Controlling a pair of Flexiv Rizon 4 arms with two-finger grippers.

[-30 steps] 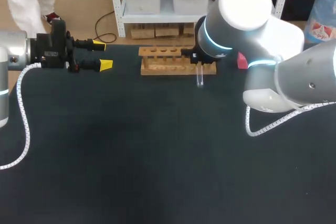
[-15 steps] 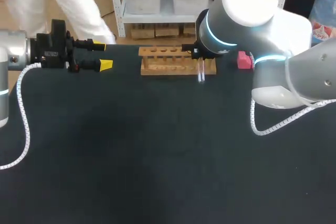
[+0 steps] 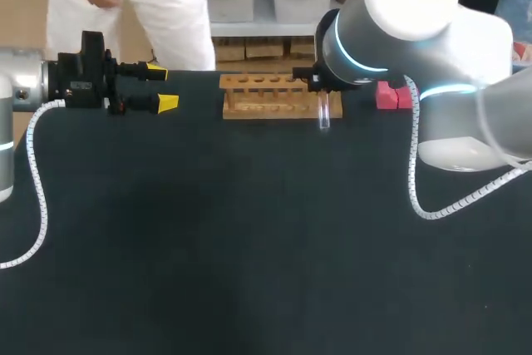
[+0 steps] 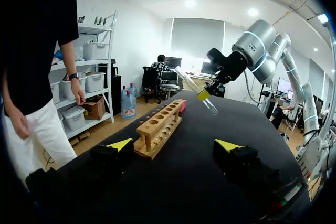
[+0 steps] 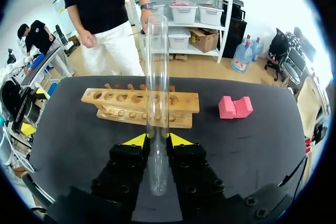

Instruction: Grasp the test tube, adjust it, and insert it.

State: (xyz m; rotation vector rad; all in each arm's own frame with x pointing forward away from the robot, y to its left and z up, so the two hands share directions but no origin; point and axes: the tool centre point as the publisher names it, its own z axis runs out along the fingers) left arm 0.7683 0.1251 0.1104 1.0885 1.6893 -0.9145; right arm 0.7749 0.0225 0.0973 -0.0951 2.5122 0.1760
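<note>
Black cloth covers the tabletop [image 3: 249,247], and near its far edge a light wooden test-tube rack [image 3: 266,97] with a row of round holes along its top lies lengthwise. None of the holes that show holds anything. Just beyond the rack's right end sits a small pink notched block [image 3: 391,96], apart from the rack.

Coming in from the right, the arm ends at the rack's right end. Its right gripper [image 5: 156,140] is clenched on a clear glass test tube [image 5: 157,77], with one yellow tip pressed to each side of the glass partway along its length. From the head view the tube [image 3: 324,112] hangs roughly upright, with its lower end in front of the rack's right end. From the left wrist view the tube [image 4: 211,107] is in the air, tilted, beside the rack's far end and clear of the wood.

At the rear left of the tabletop the left gripper [image 3: 162,87] points toward the rack [image 4: 160,129], well apart from it. Its fingers are spread wide with nothing between them.
</note>
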